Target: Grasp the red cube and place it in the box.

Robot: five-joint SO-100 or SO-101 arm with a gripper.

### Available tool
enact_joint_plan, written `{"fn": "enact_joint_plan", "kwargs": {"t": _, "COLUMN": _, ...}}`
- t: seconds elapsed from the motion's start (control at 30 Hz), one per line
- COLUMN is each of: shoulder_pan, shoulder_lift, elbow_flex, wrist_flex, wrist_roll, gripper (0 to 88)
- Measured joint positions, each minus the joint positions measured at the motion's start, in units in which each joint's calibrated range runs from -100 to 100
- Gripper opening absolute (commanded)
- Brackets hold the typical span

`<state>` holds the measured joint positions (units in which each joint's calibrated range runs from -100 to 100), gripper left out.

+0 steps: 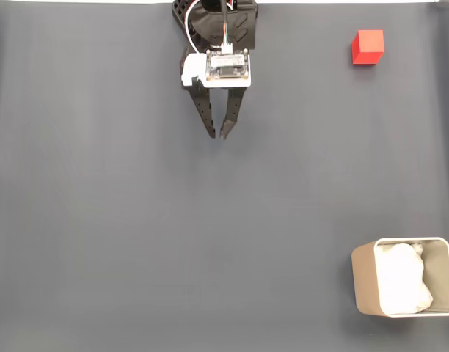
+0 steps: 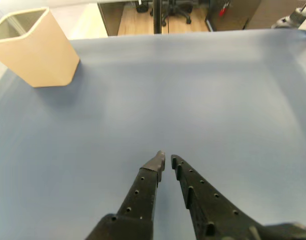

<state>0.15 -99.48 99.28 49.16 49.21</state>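
Note:
The red cube [image 1: 368, 47] lies on the dark mat at the top right of the fixed view. The beige box [image 1: 404, 276] with white paper inside stands at the bottom right there; in the wrist view the box [image 2: 35, 50] is at the top left. My gripper [image 1: 218, 135] hangs from the top centre of the fixed view, far left of the cube, fingertips almost touching with only a narrow gap and nothing between them. In the wrist view the gripper [image 2: 167, 161] points over bare mat.
The dark grey mat [image 1: 136, 242] covers the whole table. Beyond its far edge in the wrist view are a wooden floor and an office chair base [image 2: 168, 10].

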Motion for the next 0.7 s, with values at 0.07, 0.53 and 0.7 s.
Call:
{"fn": "enact_joint_plan", "kwargs": {"t": 0.07, "shoulder_pan": 0.00, "shoulder_lift": 0.17, "elbow_flex": 0.00, "wrist_flex": -2.31, "wrist_roll": 0.05, "gripper": 0.9}}
{"fn": "enact_joint_plan", "kwargs": {"t": 0.53, "shoulder_pan": 0.15, "shoulder_lift": 14.59, "elbow_flex": -13.20, "wrist_flex": -10.26, "wrist_roll": 0.15, "gripper": 1.0}}
{"fn": "enact_joint_plan", "kwargs": {"t": 0.7, "shoulder_pan": 0.15, "shoulder_lift": 20.67, "elbow_flex": -19.80, "wrist_flex": -10.98, "wrist_roll": -0.05, "gripper": 0.9}}
